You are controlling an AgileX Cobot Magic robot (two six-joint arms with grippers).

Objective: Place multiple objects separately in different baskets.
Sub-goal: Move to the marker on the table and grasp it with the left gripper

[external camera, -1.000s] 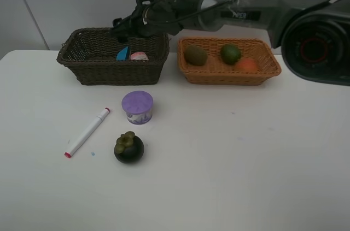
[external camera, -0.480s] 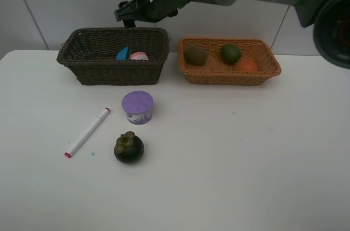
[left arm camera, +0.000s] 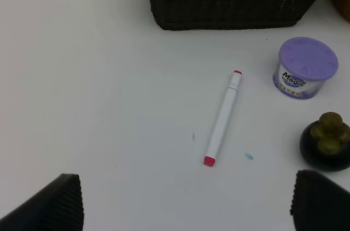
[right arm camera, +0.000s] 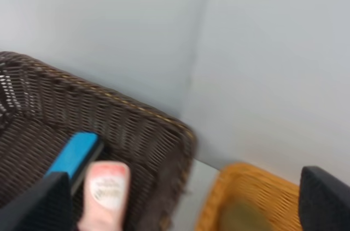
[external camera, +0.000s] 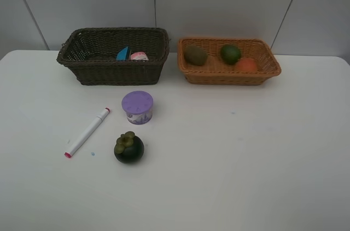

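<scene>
Right hand (right arm camera: 180, 203), spread and empty, has risen off the dark basket (external camera: 117, 72); left hand (left arm camera: 186, 203) spread too.

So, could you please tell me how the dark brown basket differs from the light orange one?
Colour: the dark brown basket is almost black-brown, the light orange basket tan. Depth: the dark brown basket has taller walls; the light orange basket looks shallower. Contents: the dark one holds a blue block and pink bottle; the light one holds a kiwi, lime and orange fruit. Both are rectangular woven wicker, side by side.
</scene>
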